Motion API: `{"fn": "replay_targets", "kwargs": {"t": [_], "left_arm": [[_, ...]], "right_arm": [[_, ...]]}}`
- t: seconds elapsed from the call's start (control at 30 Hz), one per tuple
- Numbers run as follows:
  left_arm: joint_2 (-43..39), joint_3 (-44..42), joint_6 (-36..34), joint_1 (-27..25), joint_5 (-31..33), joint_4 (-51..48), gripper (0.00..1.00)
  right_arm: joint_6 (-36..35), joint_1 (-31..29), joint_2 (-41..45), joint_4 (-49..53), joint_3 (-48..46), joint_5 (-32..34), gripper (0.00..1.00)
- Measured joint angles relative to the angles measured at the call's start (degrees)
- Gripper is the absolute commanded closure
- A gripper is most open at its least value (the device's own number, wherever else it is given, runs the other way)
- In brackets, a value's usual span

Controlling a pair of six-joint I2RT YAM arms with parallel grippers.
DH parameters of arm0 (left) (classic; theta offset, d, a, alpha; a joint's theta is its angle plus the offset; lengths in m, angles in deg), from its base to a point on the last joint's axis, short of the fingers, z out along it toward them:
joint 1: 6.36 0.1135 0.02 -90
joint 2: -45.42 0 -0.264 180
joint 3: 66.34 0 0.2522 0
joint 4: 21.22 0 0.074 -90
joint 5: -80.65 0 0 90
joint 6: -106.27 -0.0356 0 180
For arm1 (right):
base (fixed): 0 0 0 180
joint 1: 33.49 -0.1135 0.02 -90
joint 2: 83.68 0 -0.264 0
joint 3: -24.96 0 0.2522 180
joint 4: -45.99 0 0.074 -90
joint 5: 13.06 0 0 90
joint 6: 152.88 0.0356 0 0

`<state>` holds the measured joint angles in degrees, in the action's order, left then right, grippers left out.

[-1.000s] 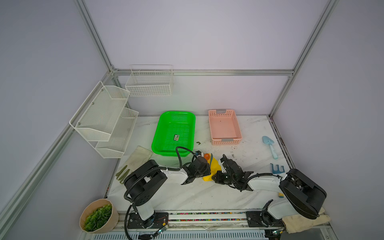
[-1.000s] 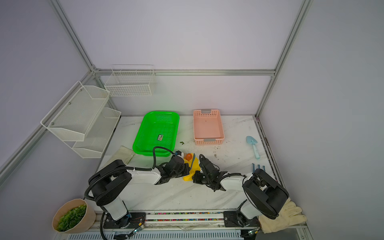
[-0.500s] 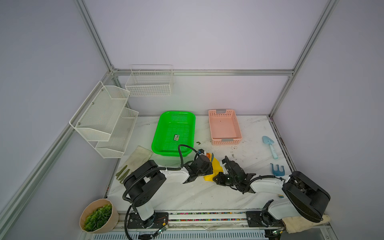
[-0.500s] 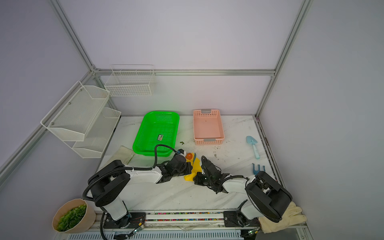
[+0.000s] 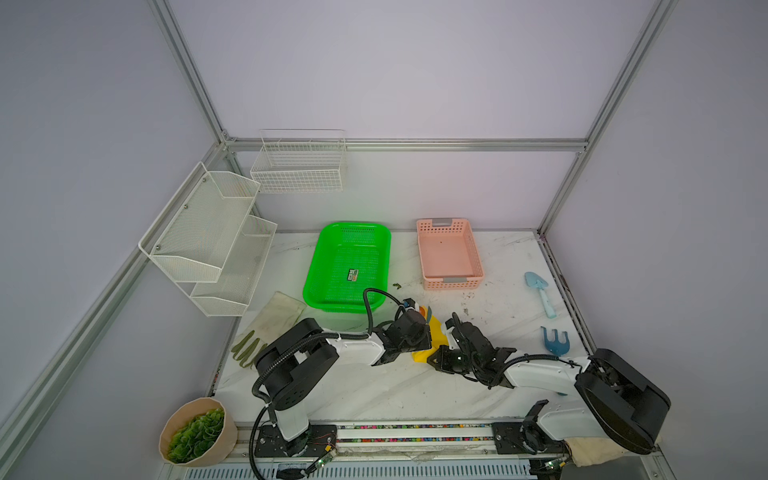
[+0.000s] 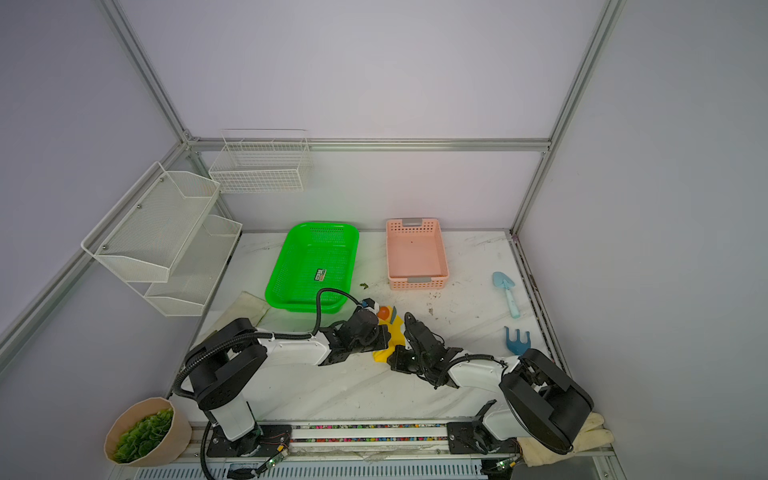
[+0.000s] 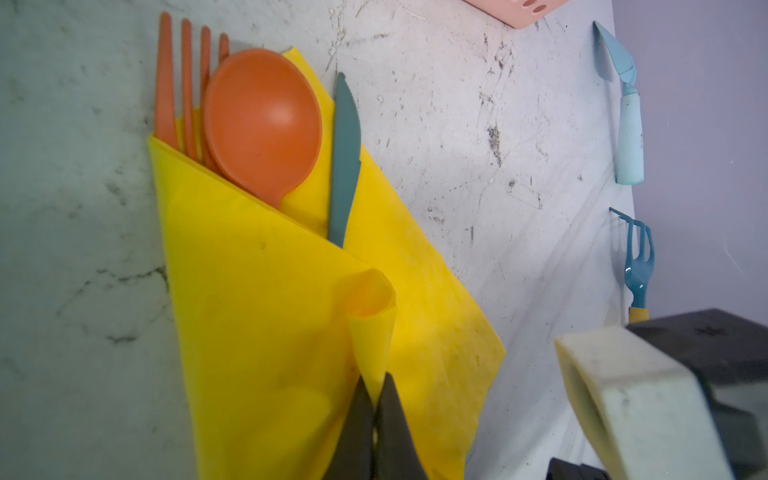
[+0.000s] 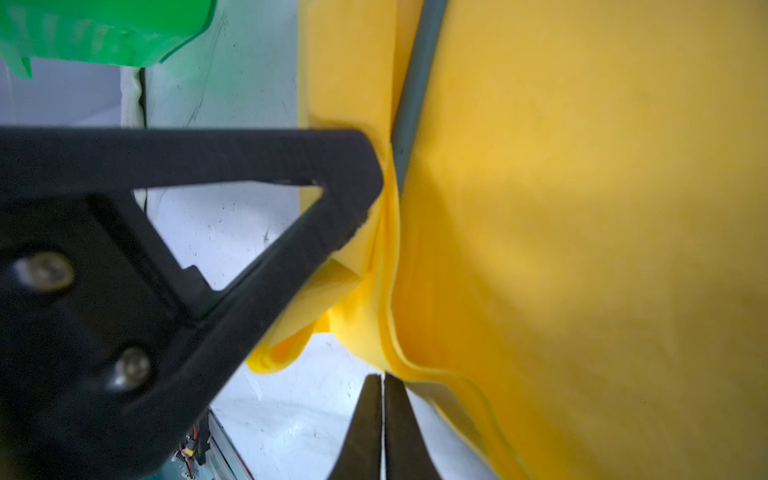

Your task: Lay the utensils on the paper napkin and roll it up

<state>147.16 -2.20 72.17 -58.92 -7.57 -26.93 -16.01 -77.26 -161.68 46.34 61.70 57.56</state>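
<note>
The yellow paper napkin (image 7: 257, 316) lies folded over the utensils on the marble table. From its far end stick out the orange fork (image 7: 166, 83), the orange spoon (image 7: 262, 120) and the teal piece (image 7: 345, 162). My left gripper (image 7: 376, 386) is shut on a curled corner of the napkin, held over the fold. My right gripper (image 8: 382, 378) is shut with nothing between its fingers, its tips at the napkin's (image 8: 582, 208) near edge. In both top views the two grippers flank the napkin (image 5: 437, 330) (image 6: 397, 328).
The green basket (image 5: 316, 266) and the pink basket (image 5: 453, 284) stand behind the napkin. A light blue shovel (image 5: 540, 291) and a blue rake (image 5: 555, 340) lie at the right. A cream glove (image 5: 278, 316) and a bowl of greens (image 5: 195, 432) are at the left.
My left gripper has edged to the right with the napkin corner in it. The right arm's elbow has swung outward to the right, while its gripper stays by the napkin.
</note>
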Motion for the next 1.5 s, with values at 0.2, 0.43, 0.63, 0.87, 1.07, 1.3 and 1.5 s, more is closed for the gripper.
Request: {"fn": "replay_targets", "kwargs": {"t": [0.2, 0.43, 0.63, 0.87, 1.07, 1.3, 1.5], "left_arm": [[2.5, 1.0, 0.0, -0.1, -0.5, -0.1, 0.94], [3.0, 1.9, -0.4, -0.2, -1.5, -0.1, 0.62], [3.0, 2.4, -0.5, -0.3, -1.7, 0.5, 0.5], [3.0, 2.4, -0.5, -0.3, -2.1, 1.1, 0.49], [3.0, 2.4, 0.0, -0.4, -3.3, 2.7, 0.54], [3.0, 2.3, 0.7, -0.3, -3.4, 4.5, 0.61], [3.0, 2.2, 1.1, -0.4, -3.6, 4.8, 0.67]], "right_arm": [[0.5, 0.0, 3.6, 1.7, -0.4, -0.1, 0.88], [0.9, 0.0, 10.7, 3.4, -0.4, -0.4, 0.86], [1.1, 0.0, 11.4, 4.3, -0.3, -0.6, 0.86], [2.1, 0.0, 9.2, 2.0, -1.2, 0.4, 1.0], [3.9, 0.8, 17.1, 2.3, -3.9, 3.3, 1.0], [2.4, 5.8, 25.1, 7.4, -0.9, 6.6, 1.0], [-1.2, 12.2, 15.4, 7.3, 3.0, 6.0, 1.0]]}}
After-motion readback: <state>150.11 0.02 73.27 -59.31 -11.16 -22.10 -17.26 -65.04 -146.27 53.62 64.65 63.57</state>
